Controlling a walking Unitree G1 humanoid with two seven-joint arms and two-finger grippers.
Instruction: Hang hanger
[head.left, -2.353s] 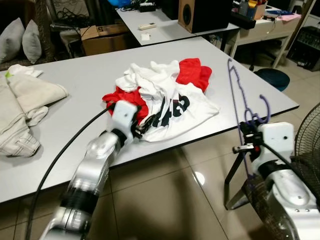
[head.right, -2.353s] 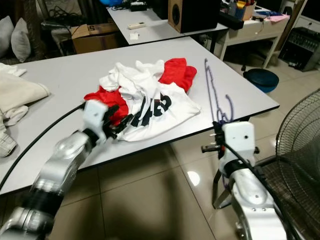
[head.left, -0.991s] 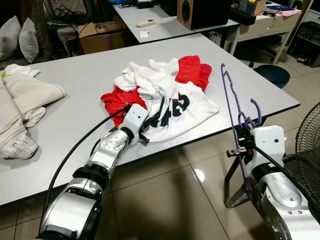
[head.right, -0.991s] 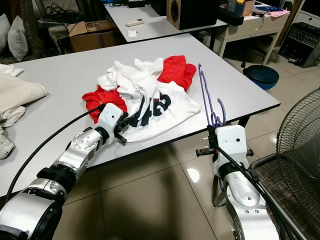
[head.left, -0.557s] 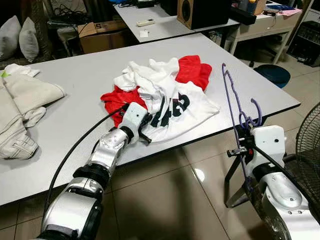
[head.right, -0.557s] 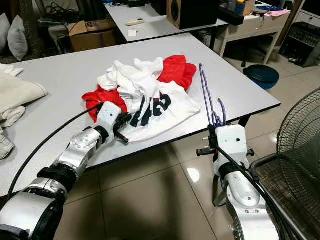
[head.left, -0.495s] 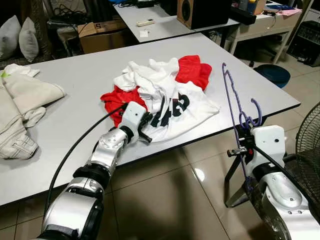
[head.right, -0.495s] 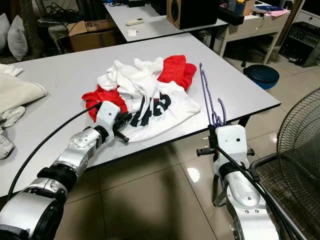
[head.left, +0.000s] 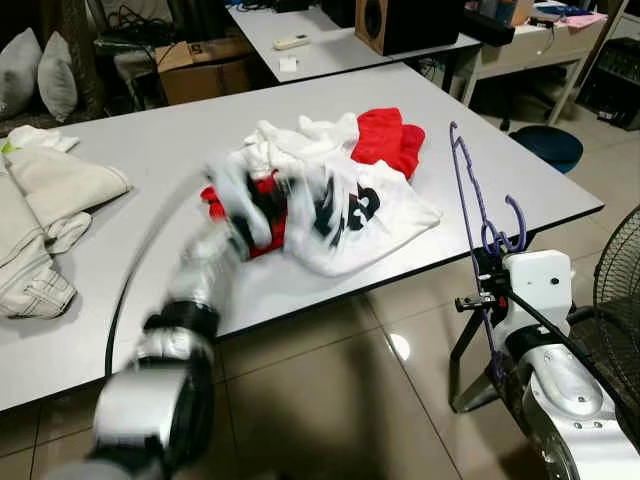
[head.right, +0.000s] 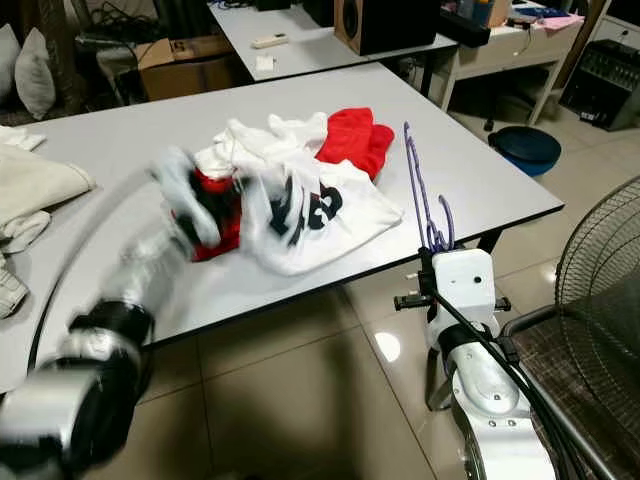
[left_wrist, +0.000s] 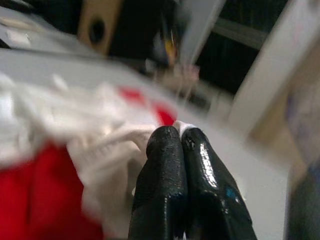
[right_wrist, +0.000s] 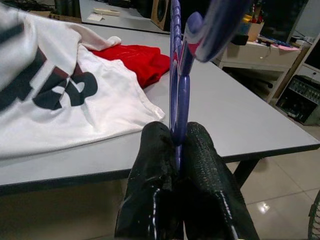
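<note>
A white shirt with black lettering and red parts (head.left: 375, 215) lies bunched on the grey table (head.left: 150, 130). My left gripper (left_wrist: 178, 132) is shut on a fold of its white cloth. In the head views this arm is a motion blur at the shirt's left side (head.left: 262, 200). A thin purple hanger (head.left: 472, 195) stands upright off the table's right front corner, hook toward me. My right gripper (right_wrist: 175, 134) is shut on it by the base of its hook, seen in the left eye view as the right gripper (head.left: 487, 283).
Beige clothes (head.left: 45, 210) lie at the table's left end. A wire fan guard (head.left: 615, 290) stands close to my right arm. Behind are a second table with a speaker (head.left: 405, 22), a cardboard box (head.left: 200, 70) and a blue round stool (head.left: 545, 148).
My left arm has swung fast forward and slightly up with the shirt in its grip, dragging the cloth along. The right arm and hanger have stayed put.
</note>
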